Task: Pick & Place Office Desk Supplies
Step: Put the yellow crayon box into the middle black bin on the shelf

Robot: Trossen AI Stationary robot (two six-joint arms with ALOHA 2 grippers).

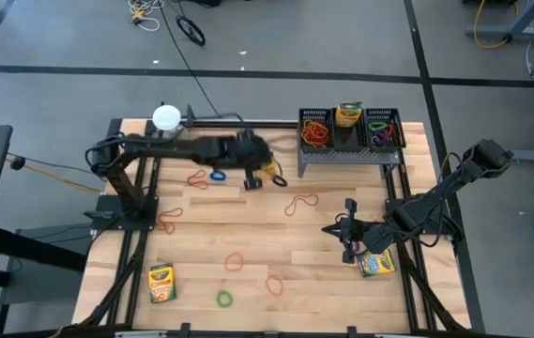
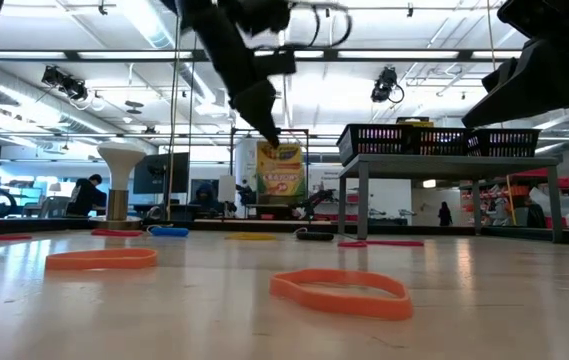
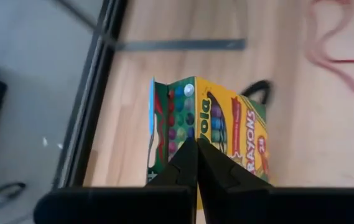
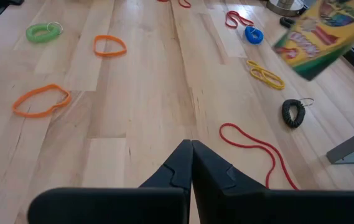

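A: Left hand (image 1: 268, 171) — fingers clamped on the top edge of a crayon box (image 3: 211, 134), which hangs below them, clear of the counter (image 1: 323, 272), as the low view shows. What does the carry demand?

B: In my judgement, a steady lift. The grip takes only the box's rim, so the box could swing or slip; the hand should rise above the wall of the black mesh rack (image 1: 349, 150) before crossing over it, then lower the box into the middle compartment. One compartment already holds a crayon box (image 1: 348, 115), and others hold rubber bands.

A: Where is the rack relative to the hand?

B: Near, toward the far right of the counter, raised on legs. Just beside the hand lie a black band (image 4: 293, 113), a yellow band (image 4: 265, 75) and a blue band (image 1: 218, 175).

A: The right hand (image 1: 346, 231)?

B: Fingers pressed together, holding nothing, waiting low near the right edge. A second crayon box (image 1: 376, 263) lies just beside it; a third (image 1: 161, 282) lies well apart, near the front left corner.
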